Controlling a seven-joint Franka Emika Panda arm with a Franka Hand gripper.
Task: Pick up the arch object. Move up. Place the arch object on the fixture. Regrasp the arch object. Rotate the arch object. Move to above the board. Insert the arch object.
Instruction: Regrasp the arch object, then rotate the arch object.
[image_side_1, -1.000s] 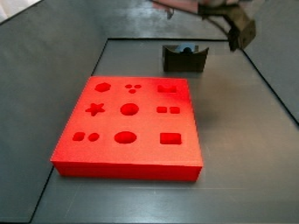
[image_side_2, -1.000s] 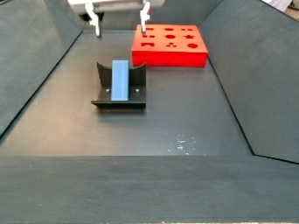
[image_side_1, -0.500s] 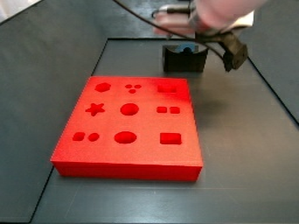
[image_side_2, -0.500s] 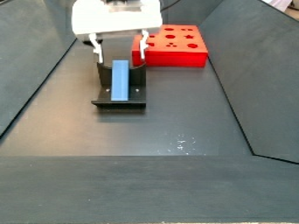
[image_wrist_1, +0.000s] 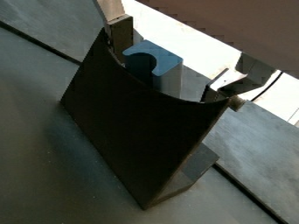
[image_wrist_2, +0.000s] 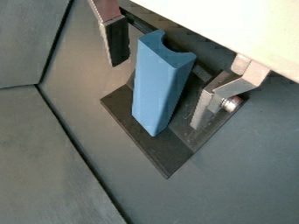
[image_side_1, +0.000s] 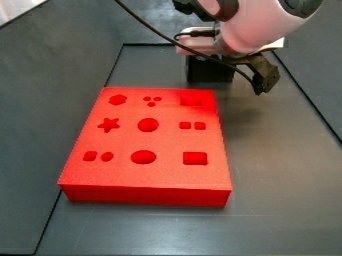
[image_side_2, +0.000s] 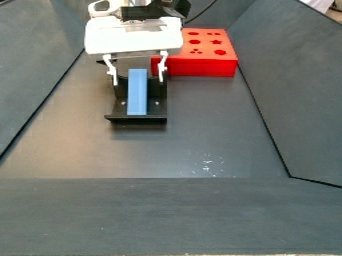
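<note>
Gripper (image_side_2: 134, 66) has descended to the fixture (image_side_2: 136, 112) since the earlier frames.
Side view: jaws spread wide, straddling the arch object (image_side_2: 138, 90), which lies in the fixture near the board (image_side_2: 201, 52), gripping nothing. Wrist view: fingers (image_wrist_2: 218, 98) flank the arch object (image_wrist_2: 158, 81), apart from it.

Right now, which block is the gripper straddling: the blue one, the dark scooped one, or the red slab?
The gripper straddles the blue arch object, lying in the dark fixture; the red board sits apart.
</note>
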